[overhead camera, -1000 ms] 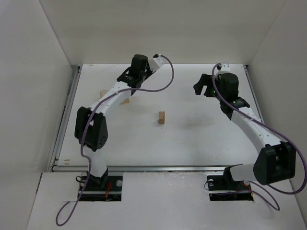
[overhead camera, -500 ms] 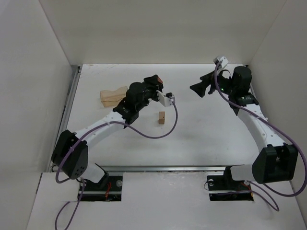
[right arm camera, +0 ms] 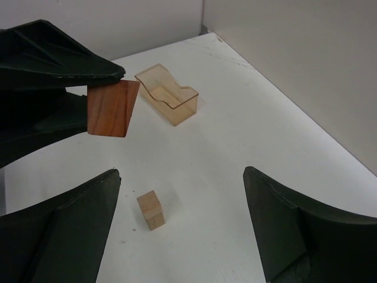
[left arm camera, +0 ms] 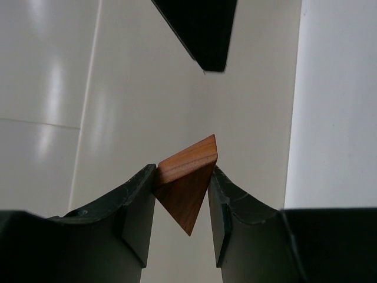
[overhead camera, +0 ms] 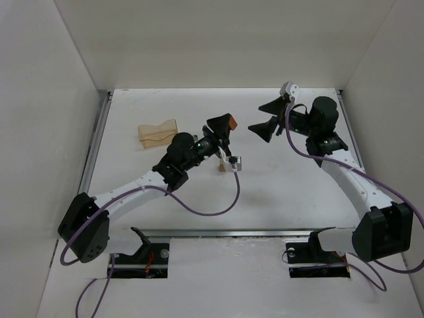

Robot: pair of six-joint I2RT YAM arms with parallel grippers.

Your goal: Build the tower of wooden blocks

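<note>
Top view: the left gripper (overhead camera: 224, 127) is pinching the roof (overhead camera: 230, 122) in the air near the cuboid (overhead camera: 220, 168). The right gripper (overhead camera: 264, 118) is standing spread and empty.
Left wrist: both jaws are clamping the roof.
Right wrist: the cuboid is standing bare on the desk (right arm camera: 235, 141), so 1 step, I think, is remaining: setting the roof on it.

Roof piece (left arm camera: 187, 177) aloft, tan cuboid (right arm camera: 151, 210) upright

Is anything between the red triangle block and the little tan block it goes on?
Nothing visible. The left pincer holds the reddish-brown triangular wooden block aloft; the tan wooden cuboid stands uncovered on the white table.
</note>
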